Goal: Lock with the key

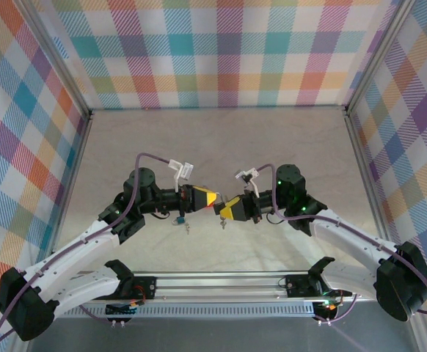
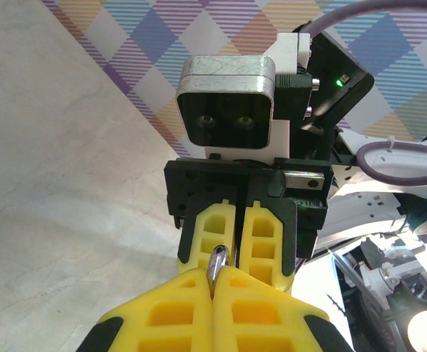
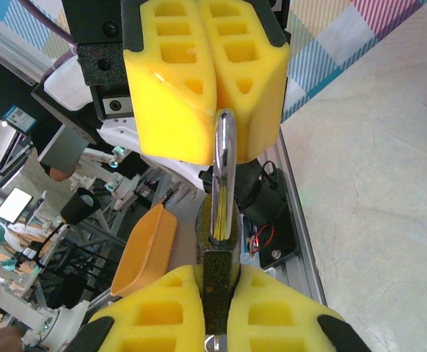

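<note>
Pinching one padlock, left and right jaws meet; keys nearby

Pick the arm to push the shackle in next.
Left, probably. The left gripper is shut on the shackle at its top, in line with the padlock body, which the right gripper clamps and can brace.

White arms, black joints, purple cables — yellow ribbed tool pads
</note>
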Controlling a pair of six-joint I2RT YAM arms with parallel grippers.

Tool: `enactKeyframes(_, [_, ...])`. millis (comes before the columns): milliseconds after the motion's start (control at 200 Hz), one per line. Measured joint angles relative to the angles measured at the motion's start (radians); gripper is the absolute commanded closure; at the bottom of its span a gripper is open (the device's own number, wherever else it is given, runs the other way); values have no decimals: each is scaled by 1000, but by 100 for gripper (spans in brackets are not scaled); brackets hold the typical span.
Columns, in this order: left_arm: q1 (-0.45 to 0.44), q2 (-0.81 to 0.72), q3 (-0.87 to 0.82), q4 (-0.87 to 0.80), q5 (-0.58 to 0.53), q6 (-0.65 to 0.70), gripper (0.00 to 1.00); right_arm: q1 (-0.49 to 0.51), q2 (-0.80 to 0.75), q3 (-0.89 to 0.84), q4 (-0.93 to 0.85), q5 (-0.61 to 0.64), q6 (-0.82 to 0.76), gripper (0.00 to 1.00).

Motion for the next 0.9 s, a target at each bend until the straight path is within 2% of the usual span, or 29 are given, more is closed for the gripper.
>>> enactKeyframes(395, [-2,-4,-12,14,10,3,100,2,0,2,-4,8,-3,100])
enactKeyframes(700, [-57,-38,-16,-13,-36,57,100,2,-3,16,-23,-22,-3,100])
enactKeyframes(900, [-76,-67,-65,26,-51,53,100,2,-3,18,-56,-39,-1,100])
